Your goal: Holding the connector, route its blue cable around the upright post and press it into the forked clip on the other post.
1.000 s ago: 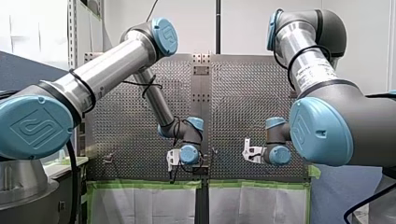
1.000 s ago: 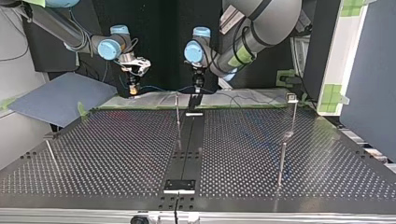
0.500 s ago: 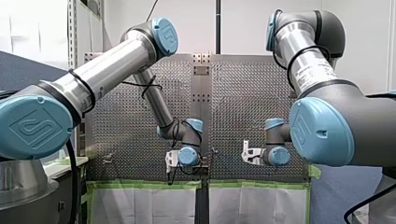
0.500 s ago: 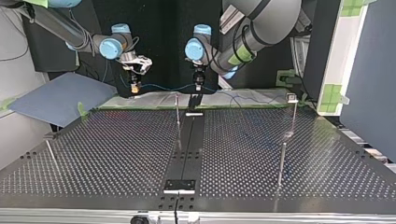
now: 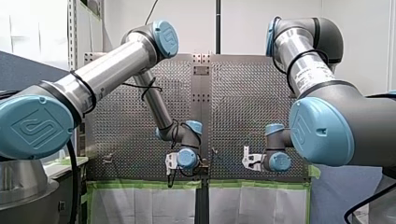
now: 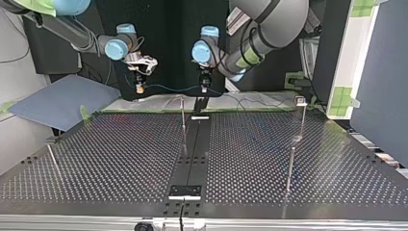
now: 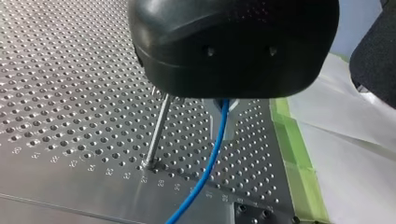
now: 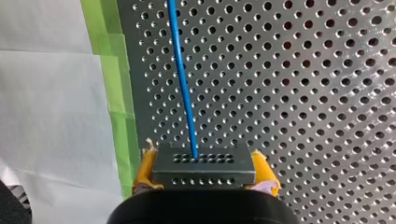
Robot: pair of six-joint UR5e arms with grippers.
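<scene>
Tally. Two grippers: my left gripper point(image 6: 204, 89), my right gripper point(image 6: 139, 88). One thin blue cable point(image 8: 184, 84). One grey perforated connector block point(image 8: 204, 170). Four thin metal posts point(image 6: 183, 122) point(image 6: 302, 120) point(image 6: 290, 168) point(image 6: 52, 159) on one perforated metal table point(image 6: 120, 159). One small metal clip point(image 6: 300, 100).

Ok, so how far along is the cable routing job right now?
Done: my right gripper has its yellow-padded jaws shut on the grey perforated connector. In hand: the thin blue cable stretches in the air from it to my left gripper, near the slim upright metal post. Left: the cable isn't wrapped round that post, and it hasn't reached the clip-topped post at the top view's right.
</scene>
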